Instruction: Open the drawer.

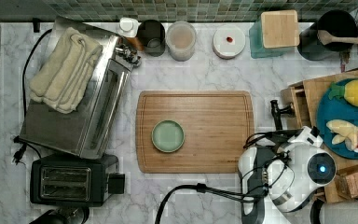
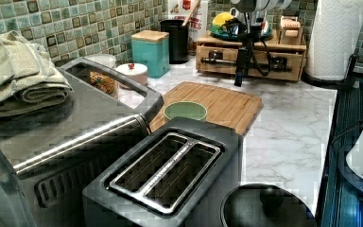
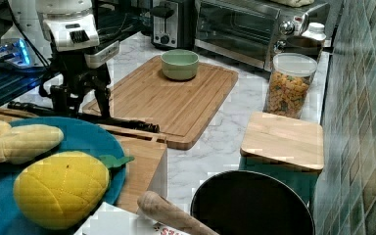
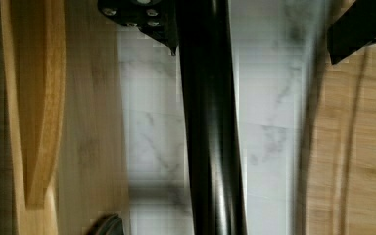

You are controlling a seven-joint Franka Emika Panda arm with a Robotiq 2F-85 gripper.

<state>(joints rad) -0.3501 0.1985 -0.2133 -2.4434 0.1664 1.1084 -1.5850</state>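
Take the cutting board [image 1: 195,131] as your anchor: the top view looks straight down on it from high above, with the tiled wall along the top view's upper edge. The left view looks across the toaster [image 2: 170,177] toward the board [image 2: 216,105] and the wooden drawer unit [image 2: 253,56] beyond it, while the right view faces back the opposite way from over the blue plate [image 3: 85,142], so both share the board [image 3: 169,100] and its green bowl [image 3: 179,63]. The wrist view sits very close over the black bar handle [image 4: 210,127], with the board's edge [image 4: 357,156] just beside it.
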